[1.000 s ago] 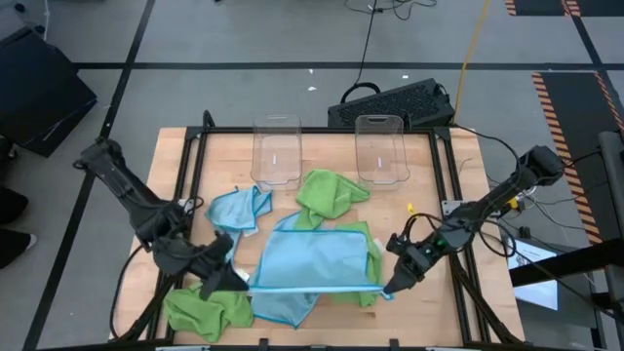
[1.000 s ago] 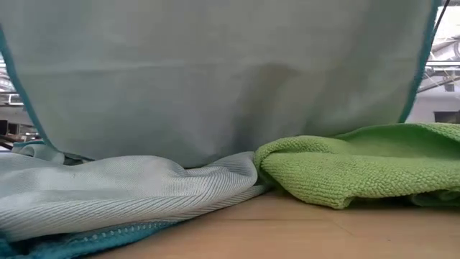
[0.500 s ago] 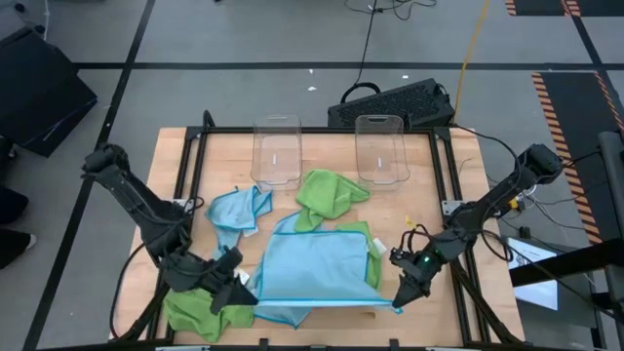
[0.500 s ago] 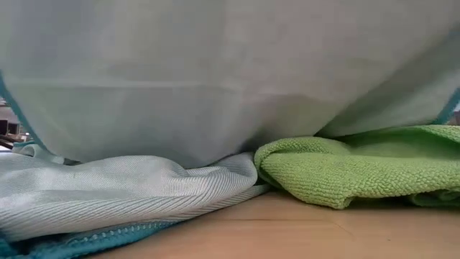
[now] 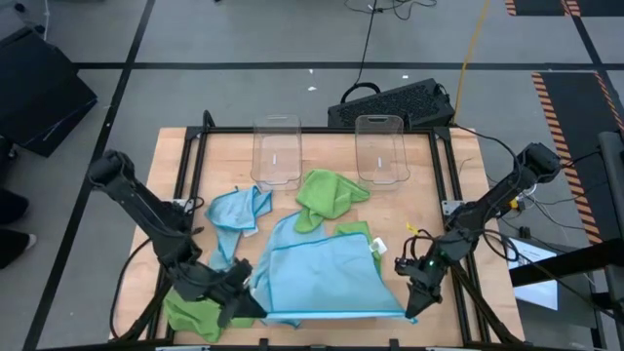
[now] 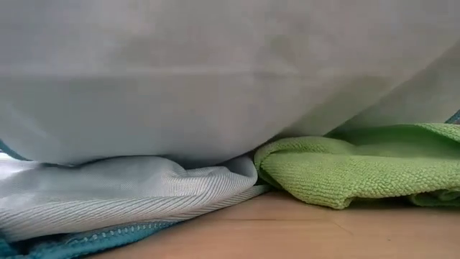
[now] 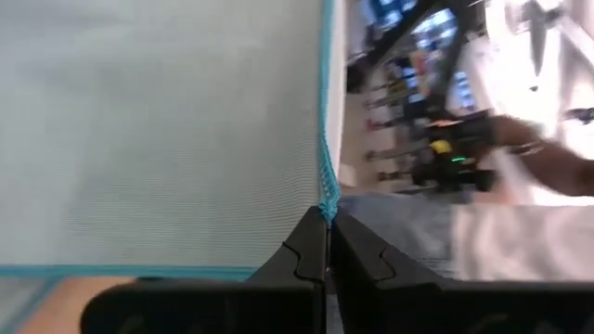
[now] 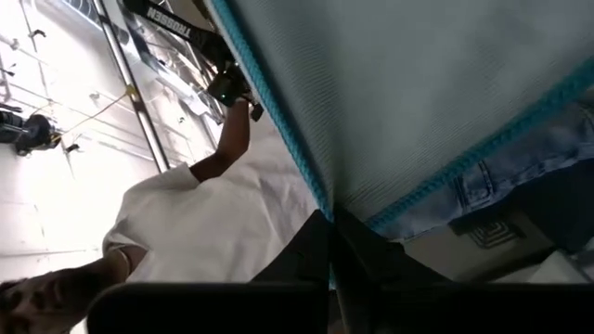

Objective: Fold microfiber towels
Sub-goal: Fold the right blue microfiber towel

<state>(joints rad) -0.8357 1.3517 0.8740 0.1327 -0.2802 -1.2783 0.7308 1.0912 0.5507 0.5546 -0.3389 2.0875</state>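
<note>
**You have one blue towel lifted by its near edge, a corner in each claw, ready to be laid flat.**

Your left claw (image 5: 246,304) is pinched fully shut on one corner of the light blue towel (image 5: 322,278), and your right claw (image 5: 408,310) is pinched shut on the other, so the hem runs taut between them while the rest of the cloth slopes away from both claws down to the tabletop (image 5: 448,175). A crumpled green towel (image 5: 195,310) lies just beside the left claw; another green towel (image 5: 330,193) and a smaller blue towel (image 5: 237,208) lie beyond the held one. Judging by this, the fold proper has not begun: next, keep both corners level and lower the sheet flat without slackening either grip.
</note>
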